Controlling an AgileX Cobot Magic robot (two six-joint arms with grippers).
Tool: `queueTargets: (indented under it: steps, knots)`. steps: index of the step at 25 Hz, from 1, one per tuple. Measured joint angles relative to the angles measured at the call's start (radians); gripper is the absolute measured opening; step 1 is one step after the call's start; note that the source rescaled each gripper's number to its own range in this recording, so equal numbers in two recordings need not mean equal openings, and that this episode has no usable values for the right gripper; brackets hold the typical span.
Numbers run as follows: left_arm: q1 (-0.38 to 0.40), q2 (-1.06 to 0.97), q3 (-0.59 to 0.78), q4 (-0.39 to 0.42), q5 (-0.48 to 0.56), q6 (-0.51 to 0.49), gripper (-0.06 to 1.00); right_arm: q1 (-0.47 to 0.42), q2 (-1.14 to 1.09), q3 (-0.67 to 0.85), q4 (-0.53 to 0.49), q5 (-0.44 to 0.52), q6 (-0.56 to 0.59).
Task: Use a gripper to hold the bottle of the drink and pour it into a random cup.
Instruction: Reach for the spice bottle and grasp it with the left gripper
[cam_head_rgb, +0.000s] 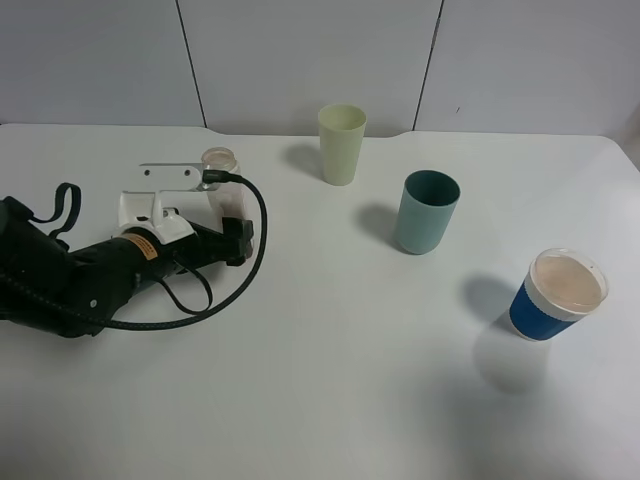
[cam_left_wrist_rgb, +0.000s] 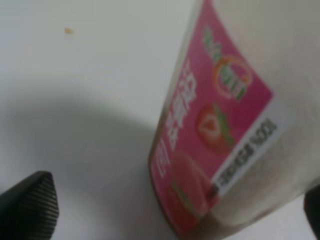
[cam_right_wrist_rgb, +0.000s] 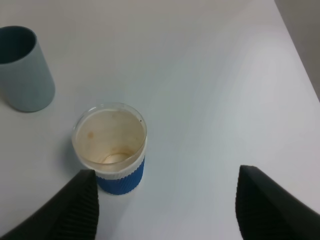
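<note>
Straddling the small clear squarish plastic bottle (cam_left_wrist_rgb: 215, 125), back-left on the white table (cam_head_rgb: 330, 400), the white blocky left gripper (cam_left_wrist_rgb: 170, 207) sat unclenched. Looked light, squashy, capless — I'd grip mid-body, gently.

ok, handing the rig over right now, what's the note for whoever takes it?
Left gripper: jaws open, either side of the drink bottle, not yet closed on it; a gap shows on one side.
Right gripper: jaws open, empty, above the blue cup; out of the high view.
The bottle stands on the table, left of the pale yellow-green cup; the teal cup sits between that and the blue one.
Done: approach to the bottle.
Left: grip, lift, pour into a cup.
</note>
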Motion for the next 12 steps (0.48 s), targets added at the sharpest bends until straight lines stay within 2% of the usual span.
queueTargets:
  steps: [5,12]
  knots:
    - [-0.007,0.026,-0.036,-0.068,0.025,0.068,1.0,0.0,0.0,0.0,0.0,0.0,0.0]
    - [-0.036,0.043,-0.074,-0.245,0.038,0.174,1.0,0.0,0.0,0.0,0.0,0.0,0.0]
